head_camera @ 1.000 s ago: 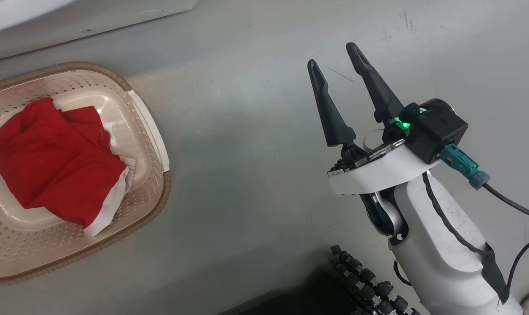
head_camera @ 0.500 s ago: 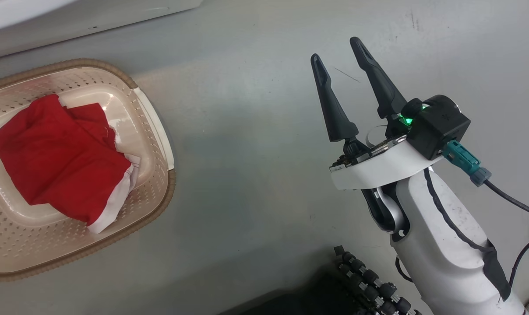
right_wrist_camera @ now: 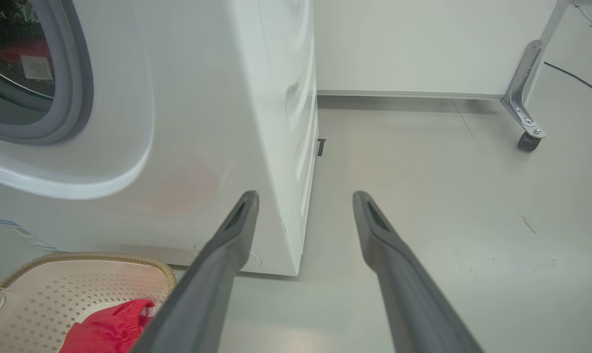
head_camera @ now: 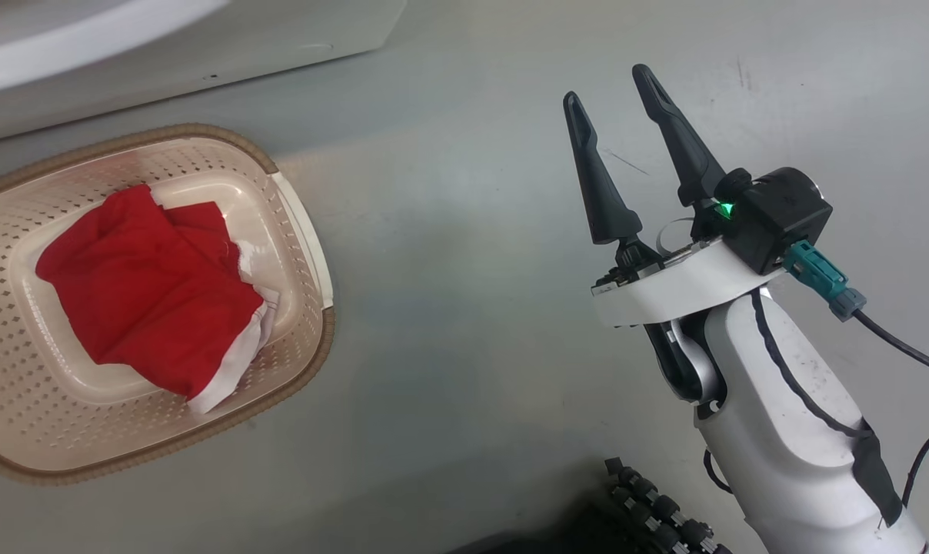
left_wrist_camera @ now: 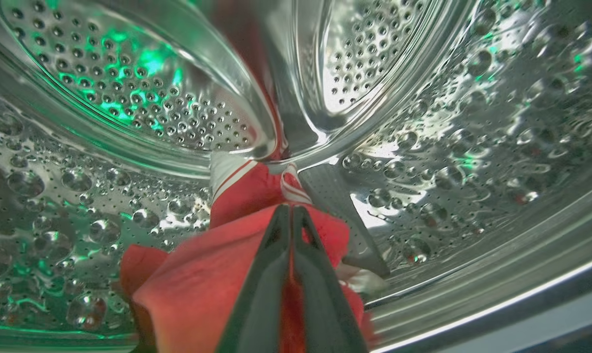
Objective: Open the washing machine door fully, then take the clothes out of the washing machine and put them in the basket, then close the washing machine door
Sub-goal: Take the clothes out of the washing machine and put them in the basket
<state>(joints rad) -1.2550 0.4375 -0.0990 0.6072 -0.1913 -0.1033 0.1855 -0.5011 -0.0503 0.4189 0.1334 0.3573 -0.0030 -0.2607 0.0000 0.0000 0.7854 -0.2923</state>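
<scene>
Head view: basket [head_camera: 18, 415] sat on the grey floor [head_camera: 472, 308] at left, a red garment [head_camera: 149, 308] heaped inside; right gripper [head_camera: 607, 86] hovered well apart, fingers spread, empty. Left wrist view: left gripper [left_wrist_camera: 290, 211] was pinched tight on a striped red garment [left_wrist_camera: 247, 191] inside the steel drum [left_wrist_camera: 129, 88]. Right wrist view: washing machine [right_wrist_camera: 203, 98] stood just behind the basket.

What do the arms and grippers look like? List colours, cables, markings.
Right gripper: two long tapering black fingers on a white plate. Forearm: white, black seam, grey scuffs. Black camera box with green light; teal plug, black cable. Left gripper: dark grey tapering fingers.
</scene>
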